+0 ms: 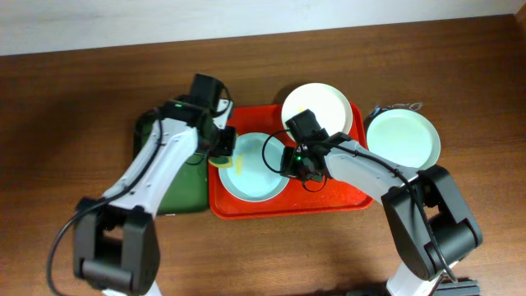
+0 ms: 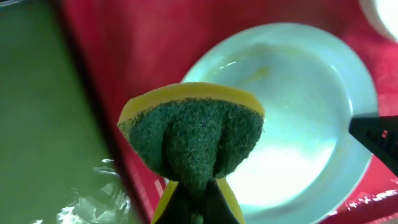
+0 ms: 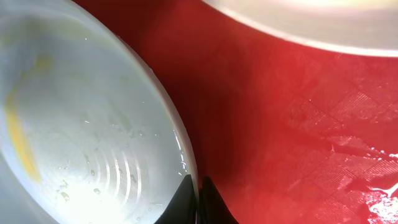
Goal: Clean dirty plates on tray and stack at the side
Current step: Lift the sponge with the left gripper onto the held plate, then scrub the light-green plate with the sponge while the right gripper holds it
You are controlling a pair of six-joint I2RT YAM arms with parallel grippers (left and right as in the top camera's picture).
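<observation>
On the red tray (image 1: 345,201) lies a pale mint plate (image 1: 255,174) with yellowish smears (image 3: 22,146) and water drops. My right gripper (image 1: 288,160) is shut on this plate's right rim; the wrist view shows the rim (image 3: 186,155) pinched between its dark fingertips (image 3: 196,198). My left gripper (image 1: 220,144) is shut on a yellow-and-green sponge (image 2: 193,134), which hangs just above the plate's (image 2: 298,106) left edge. A cream-white plate (image 1: 316,105) rests at the tray's back. Another mint plate (image 1: 403,138) sits on the table right of the tray.
A smaller dark green tray (image 1: 177,189) lies against the red tray's left side, wet in the left wrist view (image 2: 37,112). Brown tabletop surrounds both trays. The right arm stretches across the red tray's front right corner.
</observation>
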